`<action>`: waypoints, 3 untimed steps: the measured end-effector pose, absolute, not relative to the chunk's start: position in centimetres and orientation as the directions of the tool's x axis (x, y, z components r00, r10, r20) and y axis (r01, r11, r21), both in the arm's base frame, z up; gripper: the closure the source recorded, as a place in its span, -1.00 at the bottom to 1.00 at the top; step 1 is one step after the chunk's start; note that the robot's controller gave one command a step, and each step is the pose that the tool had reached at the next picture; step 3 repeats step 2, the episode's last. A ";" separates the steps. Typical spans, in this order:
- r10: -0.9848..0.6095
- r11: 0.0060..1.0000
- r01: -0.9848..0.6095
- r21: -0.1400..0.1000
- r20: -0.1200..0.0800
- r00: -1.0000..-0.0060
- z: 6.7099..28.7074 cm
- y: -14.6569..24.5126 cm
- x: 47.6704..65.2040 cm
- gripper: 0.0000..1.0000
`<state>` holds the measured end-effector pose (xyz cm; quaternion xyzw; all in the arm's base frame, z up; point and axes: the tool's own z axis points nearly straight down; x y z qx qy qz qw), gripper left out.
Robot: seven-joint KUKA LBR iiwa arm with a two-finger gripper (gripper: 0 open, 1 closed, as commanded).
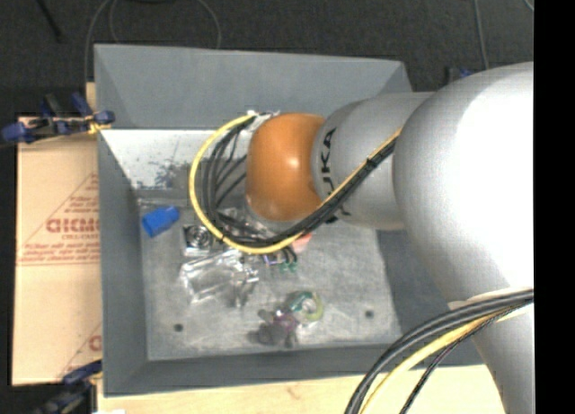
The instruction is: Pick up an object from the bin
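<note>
My gripper is low over the middle of the bin, and just a dark part of its body shows beneath the arm's orange cover and cable loops. A crumpled clear plastic piece lies just below and in front of it. To its left is a small shiny black-and-silver item. Farther left, near the bin's left wall, sits a blue block. Small green and pink bits peek out at the lower right edge of the cover.
A green and purple ring-like thing and a dark lump lie toward the bin's front. The arm covers the bin's right side and back right. Bare floor shows at the front left and front right.
</note>
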<state>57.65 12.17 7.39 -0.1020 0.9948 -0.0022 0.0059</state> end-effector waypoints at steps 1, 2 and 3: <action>-0.203 0.979 -0.203 -0.003 -0.022 -0.979 7.8 12.4 58.0 1.00; -0.507 0.862 -0.507 -0.004 -0.006 -0.862 20.9 12.2 57.1 1.00; -0.507 0.862 -0.507 -0.004 -0.006 -0.862 20.9 12.2 57.1 1.00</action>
